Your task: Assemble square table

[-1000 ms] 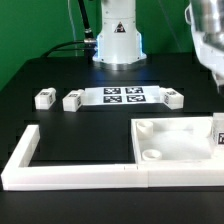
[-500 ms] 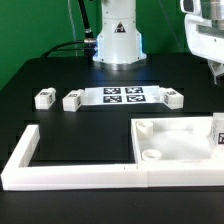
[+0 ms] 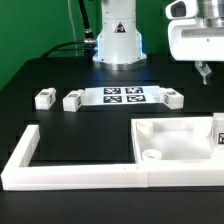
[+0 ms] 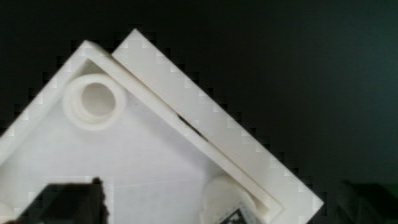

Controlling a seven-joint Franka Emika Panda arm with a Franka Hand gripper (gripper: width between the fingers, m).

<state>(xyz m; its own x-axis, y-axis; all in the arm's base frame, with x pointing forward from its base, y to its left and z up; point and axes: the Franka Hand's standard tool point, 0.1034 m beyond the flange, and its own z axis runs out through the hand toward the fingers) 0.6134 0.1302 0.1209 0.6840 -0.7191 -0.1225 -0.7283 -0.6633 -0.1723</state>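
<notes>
The square table's white slab (image 3: 178,135) lies rimmed face up at the exterior view's right, at the right end of the white L-shaped wall (image 3: 28,158). A round corner hole (image 3: 152,156) shows near its front. Three small white leg blocks (image 3: 44,98) (image 3: 73,100) (image 3: 172,97) lie in a row behind it, and another (image 3: 218,136) sits at the slab's right edge. My gripper (image 3: 203,72) hangs high above the slab's far right and is open and empty. The wrist view shows the slab's corner (image 4: 134,150) with a hole (image 4: 93,102) and two dark fingertips (image 4: 68,205).
The marker board (image 3: 125,96) lies flat between the leg blocks. The robot base (image 3: 117,40) stands at the back with cables beside it. The wall runs along the table's front and left side; it also shows in the wrist view (image 4: 205,110) beside the slab's edge.
My gripper has moved toward the exterior view's left and come further into view from the right edge. The slab and leg blocks have not moved.
</notes>
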